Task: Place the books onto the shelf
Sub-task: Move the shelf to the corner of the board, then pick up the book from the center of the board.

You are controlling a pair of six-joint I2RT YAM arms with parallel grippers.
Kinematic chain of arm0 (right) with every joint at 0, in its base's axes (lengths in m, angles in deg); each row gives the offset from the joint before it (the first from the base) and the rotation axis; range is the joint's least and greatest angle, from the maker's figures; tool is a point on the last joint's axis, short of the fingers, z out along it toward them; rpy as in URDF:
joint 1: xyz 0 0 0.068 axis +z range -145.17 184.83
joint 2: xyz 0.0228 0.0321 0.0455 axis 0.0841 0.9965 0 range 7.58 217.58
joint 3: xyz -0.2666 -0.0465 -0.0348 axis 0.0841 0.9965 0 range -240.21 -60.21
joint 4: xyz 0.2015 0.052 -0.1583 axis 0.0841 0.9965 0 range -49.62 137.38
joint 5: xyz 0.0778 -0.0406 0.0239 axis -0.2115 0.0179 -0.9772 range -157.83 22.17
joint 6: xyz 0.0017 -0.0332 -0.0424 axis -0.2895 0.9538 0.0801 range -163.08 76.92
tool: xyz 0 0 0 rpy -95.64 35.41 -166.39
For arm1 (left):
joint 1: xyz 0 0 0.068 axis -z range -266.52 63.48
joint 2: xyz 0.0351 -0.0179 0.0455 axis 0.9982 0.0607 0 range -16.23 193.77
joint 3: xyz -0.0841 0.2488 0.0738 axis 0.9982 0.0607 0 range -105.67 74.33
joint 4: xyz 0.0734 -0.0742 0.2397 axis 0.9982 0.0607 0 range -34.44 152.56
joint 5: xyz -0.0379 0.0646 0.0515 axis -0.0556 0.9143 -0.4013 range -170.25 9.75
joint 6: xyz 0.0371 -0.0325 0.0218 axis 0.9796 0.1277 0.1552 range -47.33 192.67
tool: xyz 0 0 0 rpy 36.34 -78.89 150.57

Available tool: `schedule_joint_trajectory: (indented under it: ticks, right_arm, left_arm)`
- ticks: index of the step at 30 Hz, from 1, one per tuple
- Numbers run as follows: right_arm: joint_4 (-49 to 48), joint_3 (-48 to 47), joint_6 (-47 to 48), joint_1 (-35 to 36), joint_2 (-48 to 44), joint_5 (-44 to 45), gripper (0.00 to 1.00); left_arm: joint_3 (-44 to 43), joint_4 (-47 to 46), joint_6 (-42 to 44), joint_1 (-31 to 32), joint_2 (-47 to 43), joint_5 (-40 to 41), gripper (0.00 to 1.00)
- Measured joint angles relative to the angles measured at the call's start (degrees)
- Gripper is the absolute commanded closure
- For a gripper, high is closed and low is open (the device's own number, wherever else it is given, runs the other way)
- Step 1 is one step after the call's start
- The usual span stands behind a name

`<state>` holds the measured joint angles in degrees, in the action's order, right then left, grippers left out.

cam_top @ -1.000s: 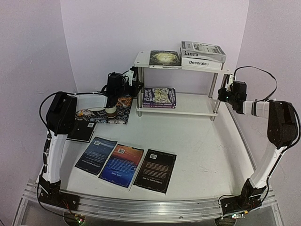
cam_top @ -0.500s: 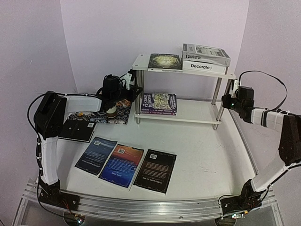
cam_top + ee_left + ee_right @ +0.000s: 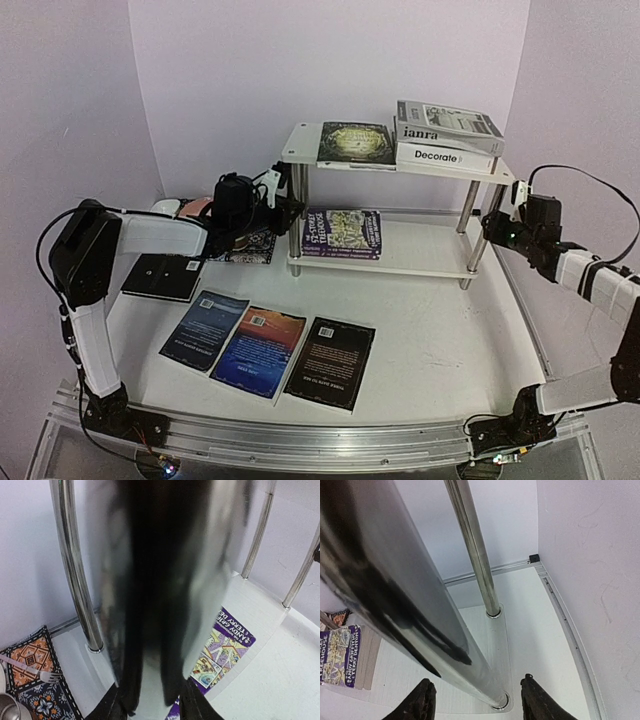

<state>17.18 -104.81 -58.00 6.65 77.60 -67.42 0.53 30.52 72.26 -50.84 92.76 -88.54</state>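
The white counter [image 3: 440, 330] bears a white two-tier, chrome-legged shelf [image 3: 420, 258] part-filled with books [image 3: 342, 232]; four flat paperbacks [image 3: 258, 350] lie unshelved in front. The right tool [image 3: 477, 700] straddles a leg, released; the left tool [image 3: 155, 705] brackets another, grip unclear. The shelf seems set, so next: back off and fetch a paperback.

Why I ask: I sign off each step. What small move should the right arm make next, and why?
Probably draw the right gripper straight back off the shiny chrome tube leg of the white two-tier shelf: its fingers stand apart either side of that leg, holding no book, and a black paperback book lies unshelved on the white table.
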Motion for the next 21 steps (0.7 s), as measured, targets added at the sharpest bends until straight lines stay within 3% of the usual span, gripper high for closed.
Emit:
schedule_joint_trajectory:
  ticks: [3,5,9,16,21]
  right_arm:
    - [1.5,0.0,-1.5,0.0,-3.0,0.3,0.19]
    - [2.9,0.0,-2.4,0.0,-4.8,0.3,0.04]
    - [6.0,1.1,-4.0,0.0,-8.6,0.5,0.02]
    - [18.5,1.6,-9.9,0.0,-15.5,0.5,0.02]
    - [28.9,1.6,-17.4,1.8,-18.6,-0.3,0.02]
  left_arm:
    - [2.8,1.6,-0.6,0.4,-2.5,0.5,0.34]
    - [4.6,1.8,-1.4,0.7,-4.5,1.1,0.22]
    - [9.6,2.1,-2.4,1.3,-10.2,2.7,0.01]
    - [19.3,6.3,-5.4,1.4,-23.5,5.5,0.00]
    - [18.9,20.8,-12.3,1.4,-31.6,8.4,0.00]
